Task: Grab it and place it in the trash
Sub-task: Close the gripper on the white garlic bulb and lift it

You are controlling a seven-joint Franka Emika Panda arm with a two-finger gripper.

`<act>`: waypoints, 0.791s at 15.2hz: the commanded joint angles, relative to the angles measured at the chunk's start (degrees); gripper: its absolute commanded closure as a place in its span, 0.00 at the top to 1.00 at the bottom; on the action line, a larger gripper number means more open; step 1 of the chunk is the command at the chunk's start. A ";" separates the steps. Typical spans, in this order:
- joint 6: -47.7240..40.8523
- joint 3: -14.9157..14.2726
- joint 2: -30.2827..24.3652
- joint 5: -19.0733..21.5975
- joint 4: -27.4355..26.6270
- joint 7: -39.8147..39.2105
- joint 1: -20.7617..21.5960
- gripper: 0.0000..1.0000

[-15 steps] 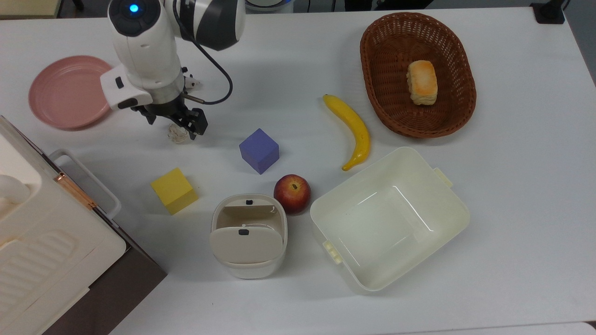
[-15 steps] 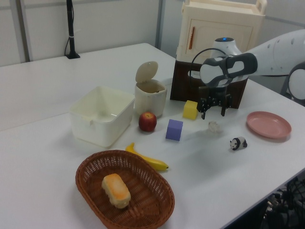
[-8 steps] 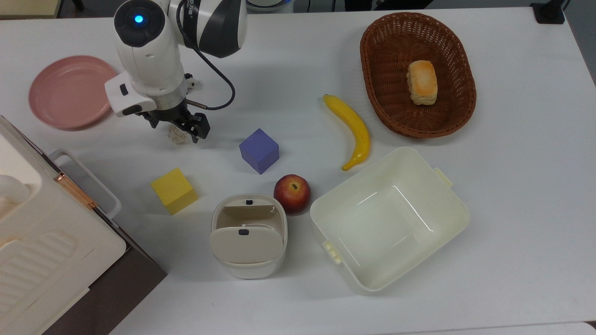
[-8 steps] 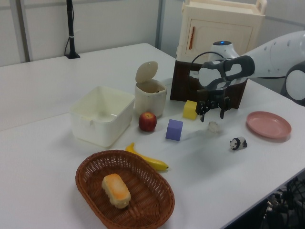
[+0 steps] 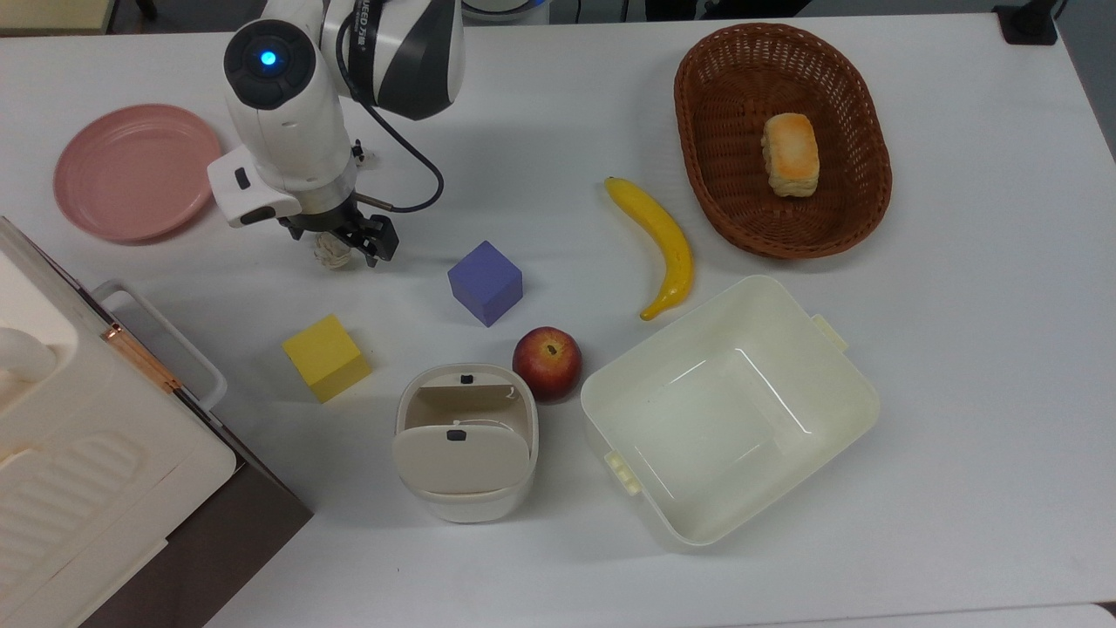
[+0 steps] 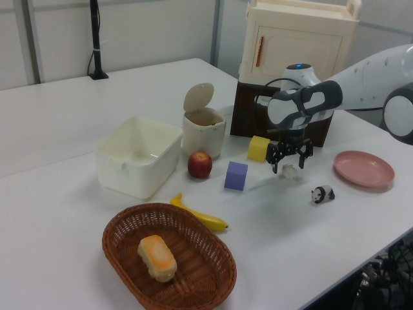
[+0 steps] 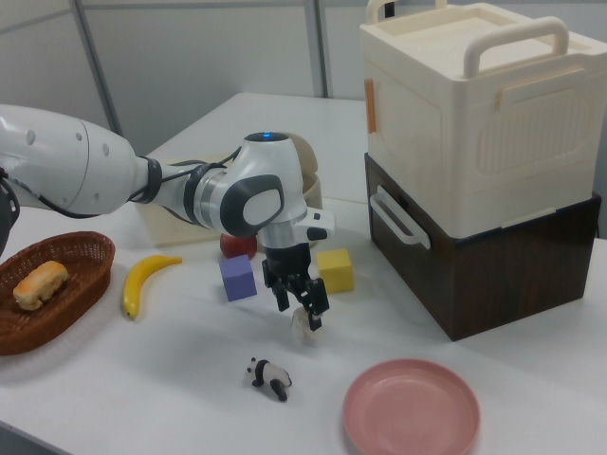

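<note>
The crumpled white paper ball (image 5: 332,252) lies on the table between the pink plate and the purple cube; it is also seen in the left view (image 6: 290,172) and the right view (image 7: 302,323). My gripper (image 5: 340,241) hangs open right over it, a dark finger on either side of the ball (image 6: 290,163) (image 7: 300,309). Nothing is gripped. The trash (image 5: 465,441) is a small cream bin with its flap lid tipped up, standing in front of the apple in the top view and beside the tub (image 6: 203,129).
Nearby are a purple cube (image 5: 486,282), a yellow cube (image 5: 326,358), an apple (image 5: 547,363), a banana (image 5: 658,244) and a cream tub (image 5: 837,384). A wicker basket (image 5: 697,166) holds bread. A pink plate (image 5: 131,170), a panda figurine (image 7: 269,375) and a cabinet (image 7: 474,190) flank the gripper.
The gripper has shifted slightly toward the top view's right and come lower, so its open fingers now straddle the paper ball. The ball has stayed put.
</note>
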 commanded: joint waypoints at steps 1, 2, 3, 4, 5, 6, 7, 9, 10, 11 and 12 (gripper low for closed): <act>0.83 0.13 -0.78 0.78 -1.42 0.75 0.02 1.00; 0.83 0.13 -0.34 0.78 -1.42 0.75 0.10 1.00; 0.83 0.13 -0.17 0.78 -1.33 0.75 0.10 1.00; 0.83 0.13 -0.08 0.78 -1.33 0.75 0.19 1.00; 0.92 0.22 0.18 0.78 -1.33 0.75 0.19 1.00; 0.92 0.22 0.27 0.78 -1.24 0.75 0.19 1.00; 0.92 0.22 0.36 0.78 -1.07 0.83 0.19 1.00; 0.92 0.22 0.36 0.78 -0.98 0.83 0.19 1.00; 1.01 0.22 0.36 0.78 -0.98 0.83 0.19 0.93; 1.01 0.22 0.36 0.78 -0.98 0.83 0.10 0.81; 1.01 0.22 0.36 0.78 -0.89 1.01 0.10 0.64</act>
